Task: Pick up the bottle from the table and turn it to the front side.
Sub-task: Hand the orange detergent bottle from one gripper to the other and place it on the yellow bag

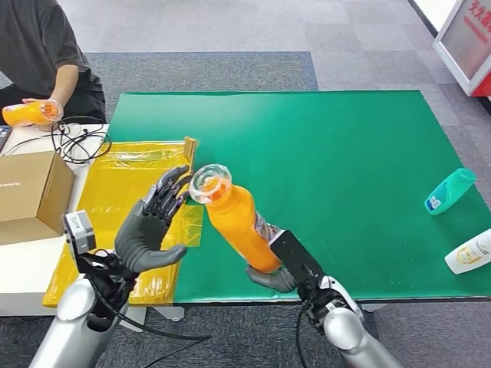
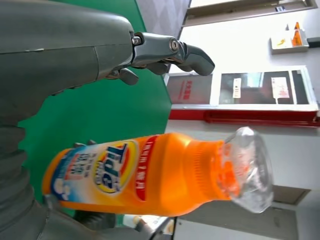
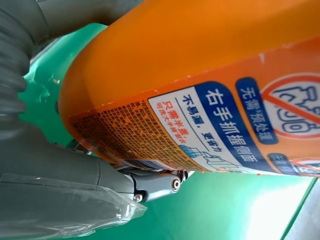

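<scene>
Right hand (image 1: 277, 274) grips the orange bottle (image 1: 238, 222), lifted off the green table (image 1: 347, 146). Left hand (image 1: 152, 226) waits open, empty, beside its cap. Turning probably remains.

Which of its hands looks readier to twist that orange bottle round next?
Probably the left hand: open, fingertips beside the clear cap. The right hand already grips the orange bottle at its base.

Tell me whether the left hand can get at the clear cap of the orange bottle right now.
Probably yes. The left hand is open beside the clear cap, its fingers close to it with nothing between, while the right hand holds the orange bottle tilted above the table.
</scene>
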You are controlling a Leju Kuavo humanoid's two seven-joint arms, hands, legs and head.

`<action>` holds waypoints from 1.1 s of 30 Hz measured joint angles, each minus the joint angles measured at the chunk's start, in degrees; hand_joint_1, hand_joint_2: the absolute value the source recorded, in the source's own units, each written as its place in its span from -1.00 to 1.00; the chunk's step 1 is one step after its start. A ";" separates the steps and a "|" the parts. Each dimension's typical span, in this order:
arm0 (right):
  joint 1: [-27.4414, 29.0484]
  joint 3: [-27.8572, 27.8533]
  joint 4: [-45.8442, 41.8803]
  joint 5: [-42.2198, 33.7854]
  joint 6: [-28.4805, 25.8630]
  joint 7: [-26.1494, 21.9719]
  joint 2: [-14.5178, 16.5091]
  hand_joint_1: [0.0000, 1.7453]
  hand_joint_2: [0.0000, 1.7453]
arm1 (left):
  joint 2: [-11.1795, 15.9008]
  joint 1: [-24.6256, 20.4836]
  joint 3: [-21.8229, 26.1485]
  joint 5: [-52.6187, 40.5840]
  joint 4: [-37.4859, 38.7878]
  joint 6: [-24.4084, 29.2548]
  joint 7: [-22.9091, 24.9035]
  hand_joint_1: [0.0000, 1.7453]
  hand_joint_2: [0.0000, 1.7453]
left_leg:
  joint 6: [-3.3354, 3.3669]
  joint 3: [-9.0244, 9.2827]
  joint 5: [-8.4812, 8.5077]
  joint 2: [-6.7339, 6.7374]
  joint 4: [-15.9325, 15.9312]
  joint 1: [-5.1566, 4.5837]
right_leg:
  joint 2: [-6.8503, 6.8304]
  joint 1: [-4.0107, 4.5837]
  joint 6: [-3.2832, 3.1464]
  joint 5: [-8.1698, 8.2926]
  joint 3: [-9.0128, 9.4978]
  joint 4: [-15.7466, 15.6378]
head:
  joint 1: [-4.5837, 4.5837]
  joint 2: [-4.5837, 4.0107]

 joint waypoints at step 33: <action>-3.23 9.05 0.74 11.01 -7.15 -0.74 0.90 1.00 1.00 | -2.25 -6.14 -9.50 6.69 5.75 -0.91 7.63 -0.98 1.00 | 0.00 -0.01 0.00 0.00 0.00 0.00 | 0.00 0.00 0.00 0.00 0.00 0.00 | -0.01 0.00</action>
